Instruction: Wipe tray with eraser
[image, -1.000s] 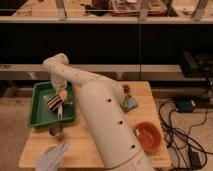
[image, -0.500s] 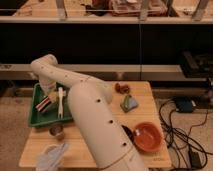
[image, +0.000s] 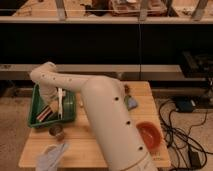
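Note:
A green tray (image: 35, 98) sits at the back left of the wooden table (image: 95, 142). My white arm reaches from the lower right over the tray. The gripper (image: 58, 106) hangs inside the tray, pointing down at its floor. A brown block, the eraser (image: 44, 112), is held tilted in the gripper's fingers. The arm hides the back part of the tray.
A small metal cup (image: 57, 132) stands just in front of the tray. A pale blue cloth (image: 52, 155) lies at the front left corner. An orange bowl (image: 149, 133) sits at the right, a blue-grey object (image: 131, 103) behind it. Cables (image: 187, 137) lie on the floor at the right.
The arm has swung left across the tray. The gripper and the eraser have moved from the tray's right side to its left front part.

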